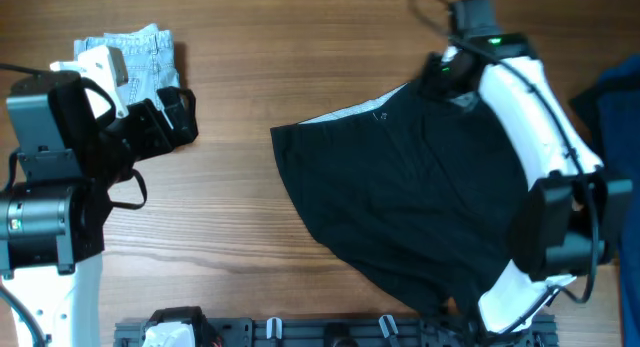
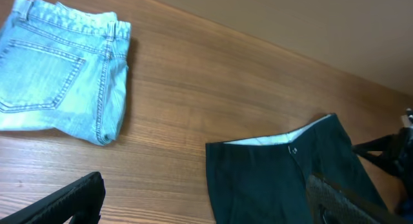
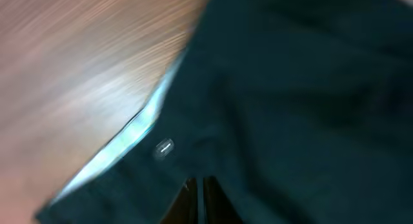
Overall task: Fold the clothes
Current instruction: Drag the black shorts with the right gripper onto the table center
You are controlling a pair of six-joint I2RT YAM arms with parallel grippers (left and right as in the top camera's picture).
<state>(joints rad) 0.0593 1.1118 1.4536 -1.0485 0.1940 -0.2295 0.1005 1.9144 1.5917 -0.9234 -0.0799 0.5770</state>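
The left pincer (image 1: pixel 170 112) hangs above the worktop (image 1: pixel 300 47) with its two black fingers spread wide and nothing between them. Just past its fingertips, toward the far edge, lies a pair of light blue jeans (image 2: pixel 61 72), folded into a flat, neat rectangle with a back pocket facing up. The jeans are not touched by the fingers.

To this pincer's right, well apart from the jeans, a black garment (image 1: pixel 410 187) lies spread over the wood, unfolded and loosely rumpled. Its waistband is turned toward the far side, with a strip of pale lining (image 3: pixel 122 143) showing along the top edge.

The right arm (image 1: pixel 520 107) reaches across the black garment from the near side, and the right pincer (image 3: pixel 195 188) sits low over the waistband. A small button (image 3: pixel 164 148) lies just ahead of its fingertips, beside the pale lining. The wrist view here is blurred. The tips appear as two dark slivers close together against the cloth, but I cannot tell whether they have hold of the fabric or merely rest by it.
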